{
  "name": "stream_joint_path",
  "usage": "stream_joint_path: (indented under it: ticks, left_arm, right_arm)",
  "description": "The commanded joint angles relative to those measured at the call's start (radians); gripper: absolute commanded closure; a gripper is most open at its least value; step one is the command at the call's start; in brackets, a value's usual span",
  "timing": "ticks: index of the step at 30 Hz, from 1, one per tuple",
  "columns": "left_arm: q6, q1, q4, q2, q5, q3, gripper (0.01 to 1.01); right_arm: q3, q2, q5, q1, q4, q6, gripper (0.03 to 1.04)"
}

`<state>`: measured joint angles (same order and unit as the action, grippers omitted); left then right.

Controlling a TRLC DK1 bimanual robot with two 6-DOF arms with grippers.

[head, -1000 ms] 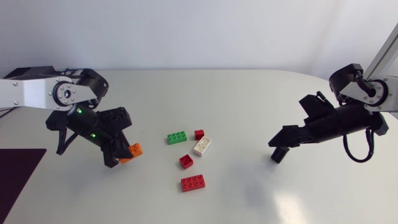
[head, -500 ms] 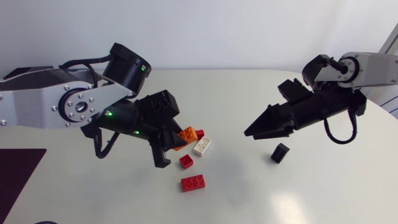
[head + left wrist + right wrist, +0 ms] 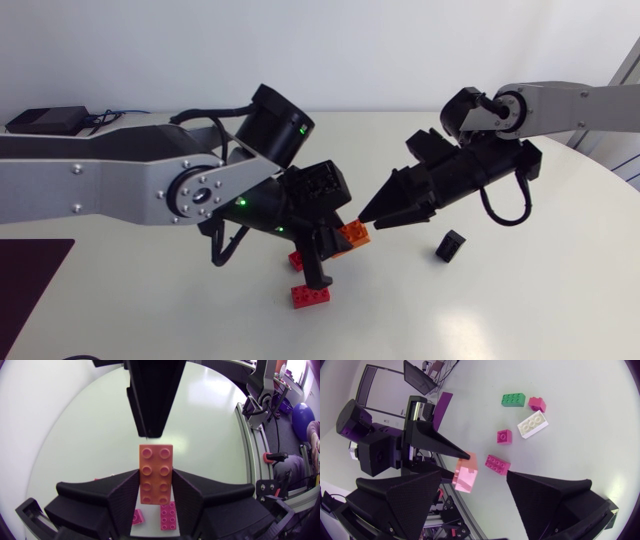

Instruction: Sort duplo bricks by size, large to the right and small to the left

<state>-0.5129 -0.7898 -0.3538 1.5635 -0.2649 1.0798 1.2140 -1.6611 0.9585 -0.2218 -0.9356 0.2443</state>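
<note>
My left gripper (image 3: pixel 338 243) is shut on an orange two-by-four brick (image 3: pixel 354 235) and holds it above the table's middle. In the left wrist view the orange brick (image 3: pixel 156 460) sticks out ahead of the gripper (image 3: pixel 156 474). My right gripper (image 3: pixel 372 215) points at it from the right and stands open (image 3: pixel 474 477), with the brick (image 3: pixel 465 472) just ahead of its fingertips, untouched. On the table lie two red bricks (image 3: pixel 311 296) (image 3: pixel 297 261), a green brick (image 3: pixel 513 399), a white brick (image 3: pixel 533 424) and a small red one (image 3: pixel 537 404).
A small black brick (image 3: pixel 451 245) lies on the table under my right arm. A dark mat (image 3: pixel 30 270) covers the near left corner. My left arm hides the green and white bricks in the head view.
My left arm has carried the orange brick from the left to the table's middle. My right arm has swung left toward it, away from the black brick on the table.
</note>
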Motion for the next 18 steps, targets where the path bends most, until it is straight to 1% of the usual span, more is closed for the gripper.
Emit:
stream_joint_path:
  ticks: [1,2,5,6,7,8,10,12,13,14,15,16,18]
  left_arm:
    - [0.037,-0.028,0.021,0.035,0.007,0.04,0.78]
    - [0.039,-0.032,0.024,0.04,0.01,0.046,0.78]
    - [0.047,-0.045,0.033,0.05,0.019,0.06,0.78]
    - [0.048,-0.046,0.038,0.05,0.023,0.06,0.78]
    - [0.048,-0.048,0.042,0.05,0.027,0.058,0.777]
    - [0.048,-0.049,0.045,0.05,0.036,0.057,0.769]
    - [0.048,-0.049,0.045,0.046,0.053,0.054,0.749]
    - [0.053,-0.04,0.049,0.036,0.07,0.051,0.728]
    - [0.059,-0.034,0.052,0.03,0.072,0.048,0.63]
    - [0.06,-0.025,0.052,0.023,0.072,0.043,0.426]
    - [0.06,-0.019,0.052,0.015,0.073,0.037,0.251]
    - [0.06,-0.011,0.055,0.004,0.078,0.029,0.167]
    - [0.059,0.004,0.059,-0.019,0.079,0.014,0.107]
  right_arm:
    - [0.005,-0.022,0.006,-0.03,0.014,-0.043,0.13]
    - [-0.001,-0.022,0.006,-0.04,0.024,-0.054,0.14]
    - [-0.027,-0.02,0.003,-0.062,0.067,-0.088,0.33]
    - [-0.037,-0.019,0.0,-0.067,0.078,-0.092,0.42]
    - [-0.047,-0.017,-0.004,-0.074,0.093,-0.1,0.56]
    - [-0.056,-0.017,-0.018,-0.076,0.11,-0.115,0.66]
    - [-0.07,-0.019,-0.037,-0.077,0.127,-0.128,0.83]
    - [-0.085,-0.012,-0.053,-0.076,0.129,-0.126,0.83]
    - [-0.096,-0.003,-0.061,-0.074,0.138,-0.128,0.84]
    - [-0.103,0.006,-0.063,-0.067,0.141,-0.128,0.84]
    - [-0.113,0.014,-0.066,-0.06,0.147,-0.128,0.85]
    - [-0.12,0.018,-0.07,-0.051,0.152,-0.128,0.85]
    - [-0.137,0.031,-0.07,-0.031,0.164,-0.125,0.86]
